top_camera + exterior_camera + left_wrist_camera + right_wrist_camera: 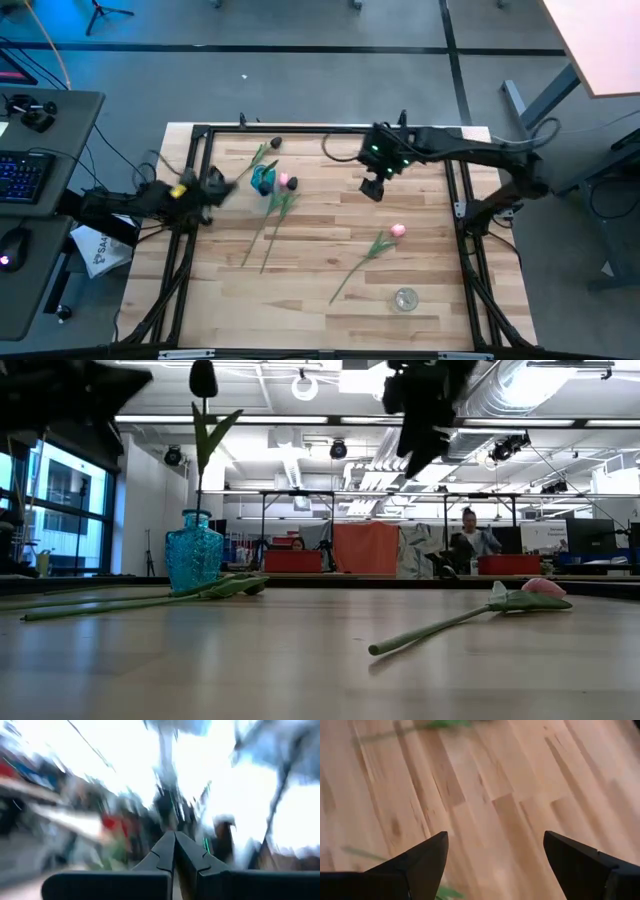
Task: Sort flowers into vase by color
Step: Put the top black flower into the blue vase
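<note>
A blue glass vase [263,180] stands at the table's far left, and a dark tulip [203,378] stands upright in it. A pink tulip [287,182] lies beside the vase with its stem toward the near edge, next to another long green stem [258,240]. A second pink tulip [398,231] lies flat at the right-centre and also shows in the low view [543,587]. My left gripper [215,185] is shut and empty, left of the vase and above the table. My right gripper [372,190] is open and empty, high over the far centre of the table.
A small clear glass vase [405,298] stands near the table's front right. A black frame [300,128] runs along the table's edges. Bare wood [485,810] lies under my right gripper. People sit in the room beyond the table [470,540].
</note>
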`<state>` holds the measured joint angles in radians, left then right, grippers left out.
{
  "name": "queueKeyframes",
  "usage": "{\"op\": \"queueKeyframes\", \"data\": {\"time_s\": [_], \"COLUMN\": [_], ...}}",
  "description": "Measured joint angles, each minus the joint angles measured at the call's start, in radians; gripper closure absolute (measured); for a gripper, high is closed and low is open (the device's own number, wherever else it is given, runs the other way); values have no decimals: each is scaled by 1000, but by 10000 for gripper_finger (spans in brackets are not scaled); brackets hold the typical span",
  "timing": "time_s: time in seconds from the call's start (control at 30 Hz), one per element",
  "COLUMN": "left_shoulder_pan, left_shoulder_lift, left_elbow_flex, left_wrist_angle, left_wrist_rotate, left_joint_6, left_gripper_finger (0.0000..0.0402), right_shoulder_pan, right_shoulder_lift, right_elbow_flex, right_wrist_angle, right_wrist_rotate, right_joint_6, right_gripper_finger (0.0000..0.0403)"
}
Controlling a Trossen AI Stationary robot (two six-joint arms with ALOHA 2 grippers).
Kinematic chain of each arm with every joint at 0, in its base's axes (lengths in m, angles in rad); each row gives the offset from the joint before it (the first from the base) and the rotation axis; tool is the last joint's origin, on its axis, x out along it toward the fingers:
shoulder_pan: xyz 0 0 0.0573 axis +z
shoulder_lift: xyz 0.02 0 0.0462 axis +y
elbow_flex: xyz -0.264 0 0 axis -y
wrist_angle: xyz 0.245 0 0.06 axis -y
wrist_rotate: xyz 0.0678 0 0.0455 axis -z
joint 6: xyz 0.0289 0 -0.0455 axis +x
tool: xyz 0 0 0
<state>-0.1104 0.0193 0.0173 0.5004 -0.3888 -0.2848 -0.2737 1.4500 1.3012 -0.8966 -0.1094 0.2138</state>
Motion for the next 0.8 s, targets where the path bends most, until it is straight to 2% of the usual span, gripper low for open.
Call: {"op": "queueKeyframes", "data": {"time_s": [0.1,0.17,0.23,0.3,0.47,0.6,0.7,0.8], "left_shoulder_pan": [31,63,105,154,302,470,629,778], "left_shoulder_lift": [41,101,178,266,507,683,784,865], "left_elbow_flex": [67,148,241,341,600,770,846,860], "left_wrist_angle": [32,-17,-89,-201,-589,-928,-1098,-1162], "left_wrist_rotate": [-116,-182,-283,-307,-169,-115,-66,73], "left_joint_6": [6,-12,-94,-137,-88,-30,11,4], "left_gripper_finger": [401,402,402,402,400,385,364,339], "right_shoulder_pan": [22,38,51,56,59,59,59,59], "right_shoulder_lift": [-90,-133,-161,-173,-175,-175,-175,-175], "right_elbow_flex": [-132,-192,-233,-254,-256,-255,-255,-255], "right_wrist_angle": [133,208,263,306,345,361,360,361], "right_wrist_rotate": [1,14,43,65,80,80,74,86], "right_joint_6": [138,208,265,304,328,320,320,321], "right_gripper_finger": [82,82,82,82,82,82,82,82]}}
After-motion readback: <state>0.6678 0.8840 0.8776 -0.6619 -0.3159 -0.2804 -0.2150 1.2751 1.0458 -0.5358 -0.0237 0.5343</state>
